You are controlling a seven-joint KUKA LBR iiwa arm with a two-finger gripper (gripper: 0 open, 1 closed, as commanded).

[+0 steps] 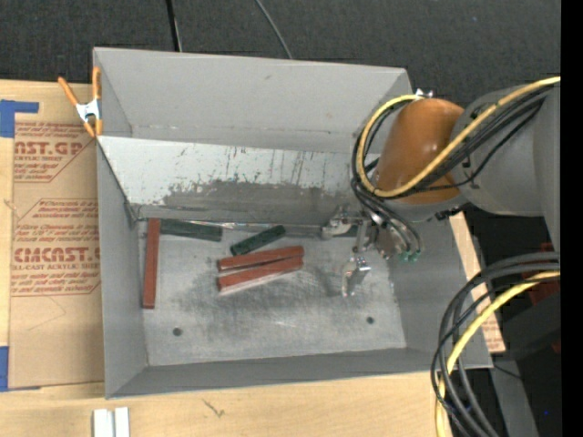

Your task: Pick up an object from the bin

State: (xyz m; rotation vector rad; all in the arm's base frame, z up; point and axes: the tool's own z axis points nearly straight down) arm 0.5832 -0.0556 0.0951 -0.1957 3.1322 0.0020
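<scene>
Grey metal bin [228, 98], a few loose things on its floor, no heap. Gripper [353, 279] is seen low over a bare patch of floor in the right part of the bin, near the right wall, below the orange cover [414, 148] and the looped cables [364, 157] of the wrist. Nothing is seen held by it. Whether it is set wide or narrow cannot be told: its metal parts are lost against the scuffed grey floor.

Nearest things: two red-brown bars [264, 261] laid side by side and touching along their length, mid-floor, to the view's left of the gripper and apart from it. Just above them a short dark green bar [258, 239] is laid at a slant. A long dark green bar [193, 231] is laid along the foot of the back wall. A long red-brown strip [150, 264] is laid along the left wall, well apart from the gripper.

Step judged: approach, before any grasp; nothing enclosed, nothing lifted. For the next move the gripper would need to be shifted toward the view's left until it is over one bar, turned so the bar's narrow width is spanned, then lowered and closed. The touching pair may be hard to separate; the slanted green bar lies free and may be the easier pick.

Hidden or unclear: the back right corner of the floor is covered by the wrist and cover. Whether the gripper touches the floor cannot be judged. The arm is cut off at the view's right.
</scene>
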